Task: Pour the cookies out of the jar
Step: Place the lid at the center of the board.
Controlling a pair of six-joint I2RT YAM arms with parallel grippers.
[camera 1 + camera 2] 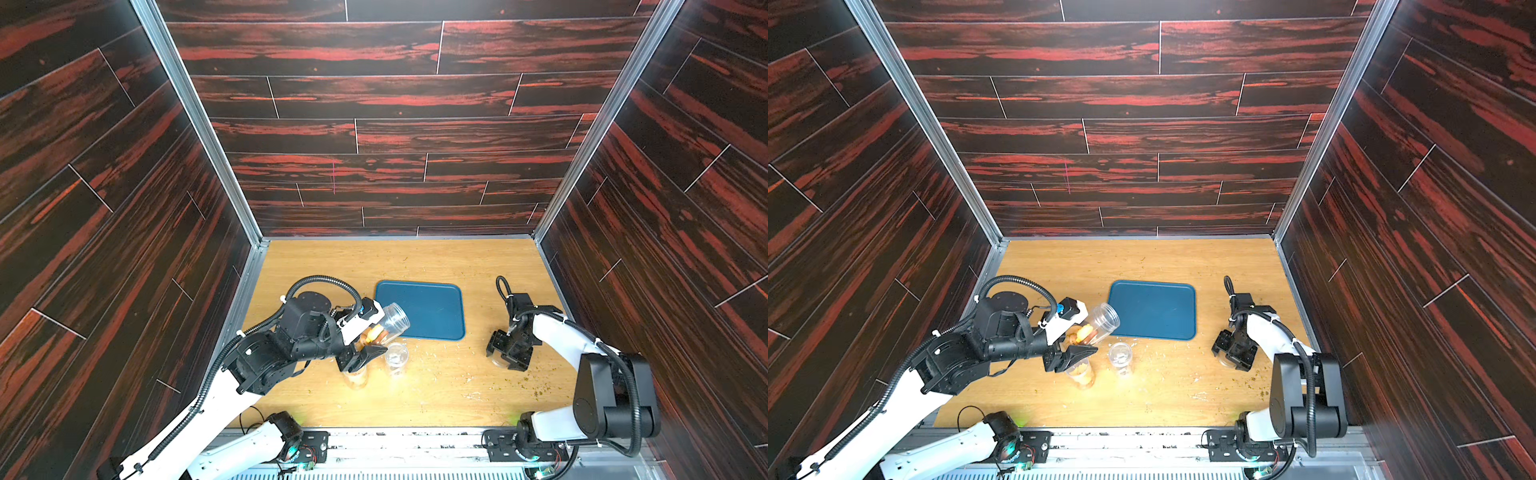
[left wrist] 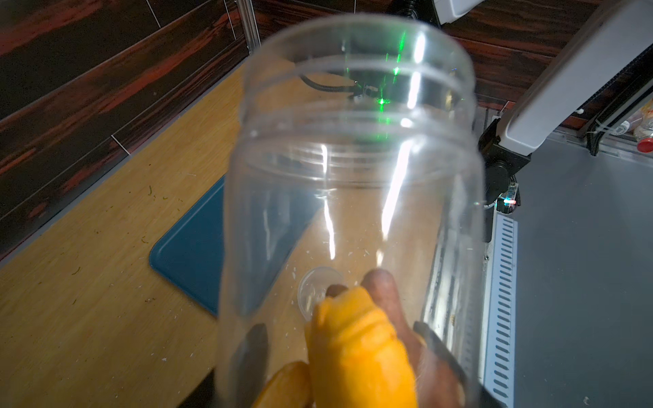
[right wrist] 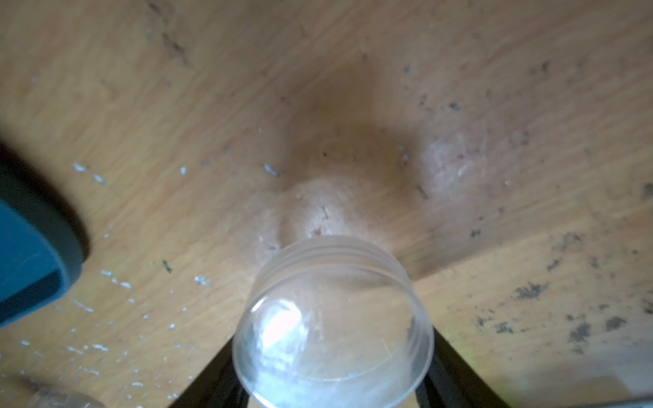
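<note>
The left gripper (image 1: 372, 332) is clamped on the clear jar (image 1: 395, 318), which tilts with its mouth toward the blue tray (image 1: 432, 307). The cookies (image 2: 357, 346) sit inside near its base. At right, the right gripper's (image 1: 508, 355) fingers flank a clear lid (image 3: 332, 318) on the table (image 1: 457, 395); whether they grip it is unclear.

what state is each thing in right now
jar: lidless, tilted toward tray, held by left fingers
cookies: inside jar, near its base
tray: empty
lid: off, between right fingers
small clear cup: upright, looks empty
</note>
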